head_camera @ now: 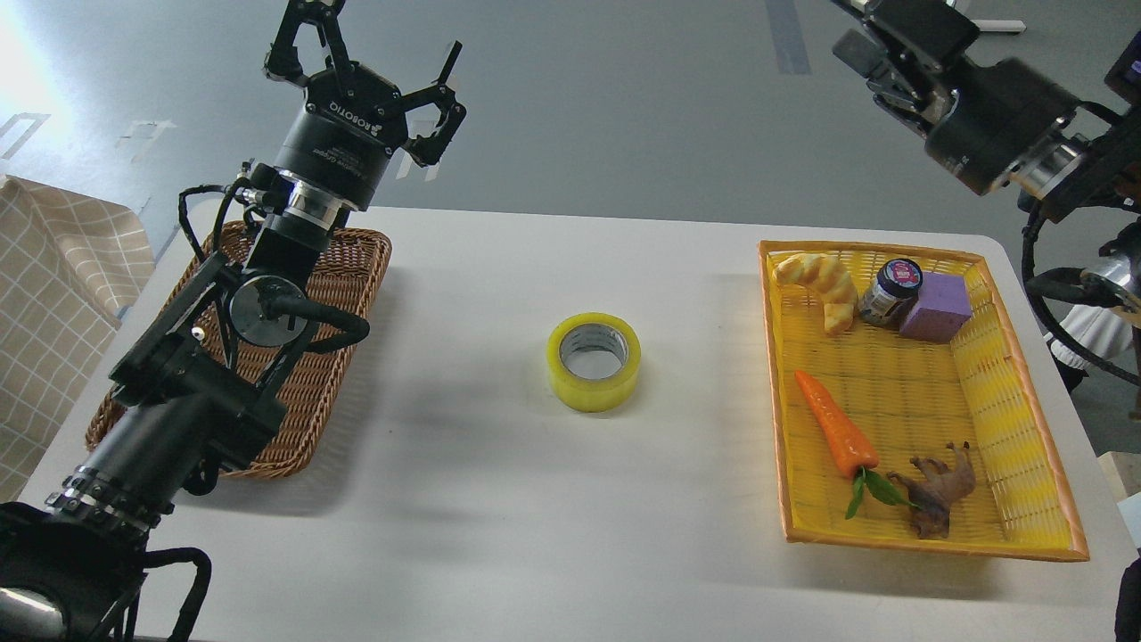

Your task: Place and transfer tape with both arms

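Note:
The yellow tape roll (594, 359) with a grey-white core lies flat on the white table (499, 517), near its middle, and nothing touches it. My left gripper (374, 49) is raised above the far end of the brown wicker basket (352, 267), fingers spread open and empty, well left of the tape. My right gripper (878, 36) is high at the top right, beyond the yellow basket (774, 392). Its fingertips run out at the view's top edge, so its state does not show. It is far from the tape.
The yellow basket holds a bread piece (816, 278), a small jar (887, 290), a purple block (936, 306), a carrot (833, 435) and a brown ginger root (940, 486). A checked cloth (53, 303) hangs at the left table edge.

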